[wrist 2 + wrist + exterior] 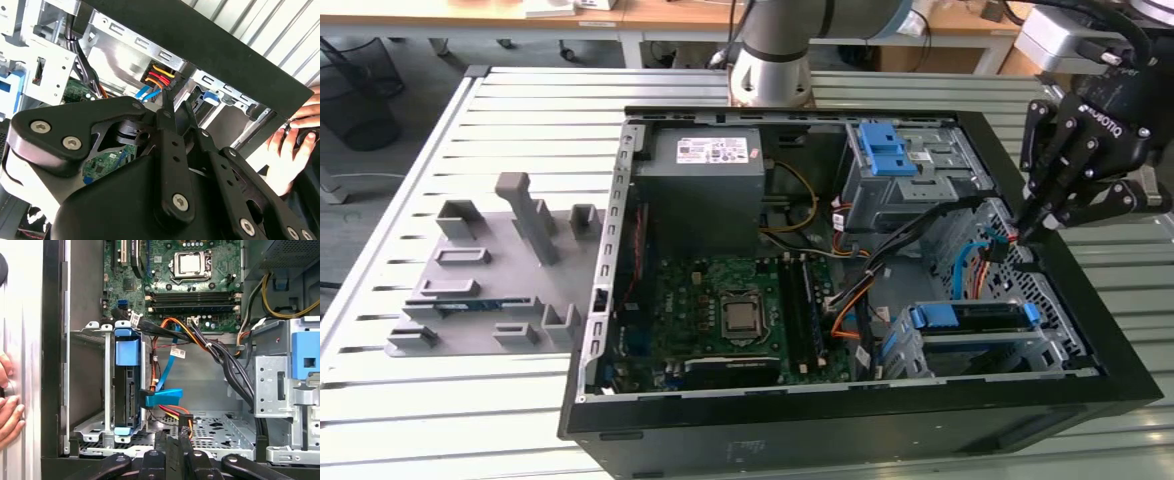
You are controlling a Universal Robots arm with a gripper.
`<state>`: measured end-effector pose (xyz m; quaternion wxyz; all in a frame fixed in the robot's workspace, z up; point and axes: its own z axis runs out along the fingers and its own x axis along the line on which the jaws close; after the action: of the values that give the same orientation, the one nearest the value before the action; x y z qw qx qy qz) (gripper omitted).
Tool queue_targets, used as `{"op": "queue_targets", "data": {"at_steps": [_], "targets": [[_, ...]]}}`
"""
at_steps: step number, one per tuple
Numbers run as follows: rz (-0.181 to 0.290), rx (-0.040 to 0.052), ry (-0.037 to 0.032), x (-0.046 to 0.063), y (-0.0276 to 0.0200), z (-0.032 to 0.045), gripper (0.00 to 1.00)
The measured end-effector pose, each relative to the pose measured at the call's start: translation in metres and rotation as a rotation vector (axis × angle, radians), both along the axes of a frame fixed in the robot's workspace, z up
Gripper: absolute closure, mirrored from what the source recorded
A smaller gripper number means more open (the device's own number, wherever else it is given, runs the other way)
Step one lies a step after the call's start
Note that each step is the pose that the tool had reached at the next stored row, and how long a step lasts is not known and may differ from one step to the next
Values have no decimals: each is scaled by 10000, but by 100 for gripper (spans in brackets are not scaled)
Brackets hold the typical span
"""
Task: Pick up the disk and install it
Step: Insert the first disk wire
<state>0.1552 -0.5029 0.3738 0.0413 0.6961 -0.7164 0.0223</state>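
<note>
The silver-grey metal disk [126,390] in its blue plastic carrier sits in the steel drive cage [106,385], and the partly open black end effector [169,97], tips at the red-and-yellow wire bundle [161,75], could snag and unplug those wires.

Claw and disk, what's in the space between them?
In the first wrist view, a blue cable plug and some coloured wires lie between the claw and the disk.
</note>
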Motion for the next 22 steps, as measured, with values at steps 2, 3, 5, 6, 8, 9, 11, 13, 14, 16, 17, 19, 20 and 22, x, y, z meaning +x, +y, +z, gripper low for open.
{"op": "queue_targets", "data": {"at_steps": [2,3,5,6,8,9,11,13,14,16,17,19,20,22], "targets": [[0,-32,5,0,6,-16,75],[0,-34,6,0,8,-19,75],[0,-34,7,0,10,-22,75],[-1,-39,7,-1,10,-17,75],[-9,-34,4,-5,19,-3,75],[-10,-35,4,-6,26,-1,75],[-14,-41,3,-6,47,0,75],[-17,-44,4,-7,67,-1,75],[-18,-43,4,-7,74,-4,75],[-22,-67,4,-6,84,-12,75],[-24,-87,6,-6,88,-18,75],[-27,-127,14,-4,97,-31,75],[-29,-147,17,-3,100,-38,75],[-32,-192,23,-2,105,-46,75]]}}
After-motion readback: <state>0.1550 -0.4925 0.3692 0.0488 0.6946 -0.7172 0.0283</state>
